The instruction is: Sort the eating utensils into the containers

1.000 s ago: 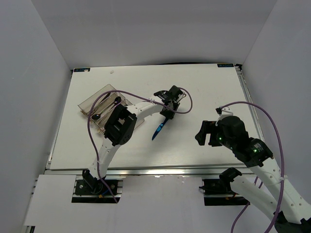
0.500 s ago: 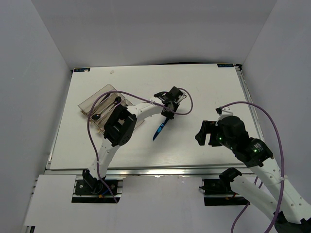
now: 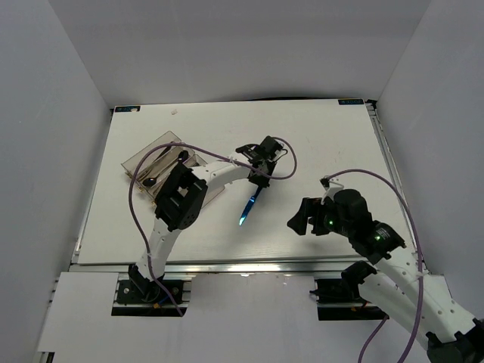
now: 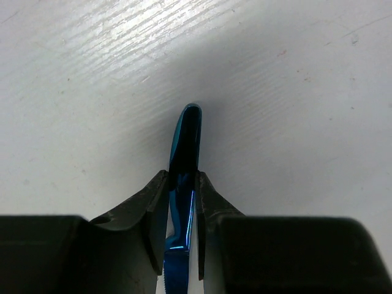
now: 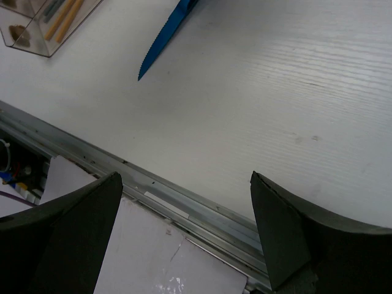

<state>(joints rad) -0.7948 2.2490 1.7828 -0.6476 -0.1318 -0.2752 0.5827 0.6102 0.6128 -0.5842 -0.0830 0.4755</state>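
White table inside a white-walled booth. Nearest, at lower right, the right gripper (image 3: 297, 221) hangs with its claw wide apart and empty. At centre, the left gripper (image 3: 258, 178) is clamped on the handle of the blue knife (image 3: 247, 206). The knife is probably light, stiff and slick, so the handle is the safest place to pinch it. Farther off, at upper left, the clear tray (image 3: 134, 160) holds some utensils (image 3: 150, 181).
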